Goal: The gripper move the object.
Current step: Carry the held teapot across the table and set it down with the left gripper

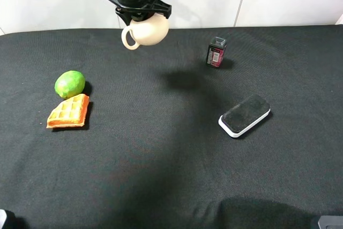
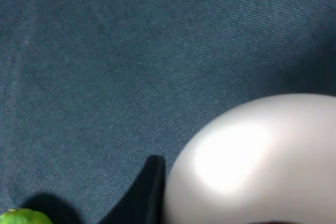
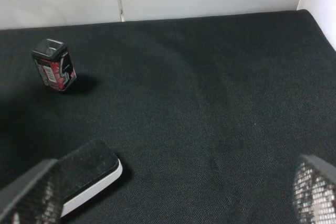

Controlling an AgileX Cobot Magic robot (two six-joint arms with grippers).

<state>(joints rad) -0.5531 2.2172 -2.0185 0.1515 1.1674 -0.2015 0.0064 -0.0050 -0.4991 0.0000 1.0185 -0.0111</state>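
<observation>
Exterior high showed me the lime [image 1: 69,83] and waffle [image 1: 68,111] at left, then my left gripper [image 1: 140,14] clamped on the teapot [image 1: 147,29], hanging clear of the cloth [image 1: 161,159] near the far edge. I judged the pickup done and the set-down left. Rightward, bare cloth lay before the tin [image 1: 216,51] and eraser [image 1: 244,115].

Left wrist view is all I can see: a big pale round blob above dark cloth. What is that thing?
Observer: A cream teapot with a loop handle, held from above by the left pincer.
Visitor: Is it standing on the cloth?
Observer: No, it hangs in the air. Its shadow falls well apart from it on the black table.
Visitor: Anything else down there?
Observer: A waffle piece lies close beside a lime.
</observation>
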